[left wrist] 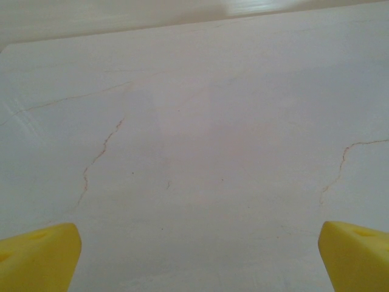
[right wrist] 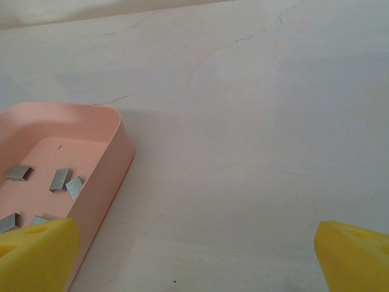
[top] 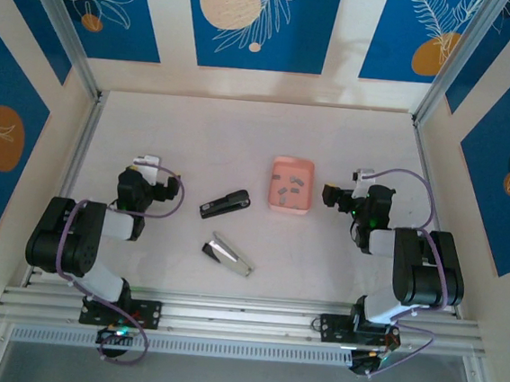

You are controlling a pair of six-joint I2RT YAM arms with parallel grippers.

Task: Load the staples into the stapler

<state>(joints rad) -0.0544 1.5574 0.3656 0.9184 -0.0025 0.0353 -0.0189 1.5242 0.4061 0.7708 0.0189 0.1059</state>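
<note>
Both hang spread and empty, left end effector (left wrist: 197, 255) and right end effector (right wrist: 196, 254); loading unstarted, right must next pinch staples (right wrist: 61, 179) from the tray (right wrist: 115, 170).

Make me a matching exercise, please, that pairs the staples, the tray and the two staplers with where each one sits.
Things:
1. staples
2. pink tray
3. black stapler
4. silver stapler

Places:
A. on the table, nearest the arm bases
B. loose inside the tray
C. on the table, just to the left of the right hand
D. on the table, between the left hand and the tray

Pairs: 1-B, 2-C, 3-D, 4-A
</note>
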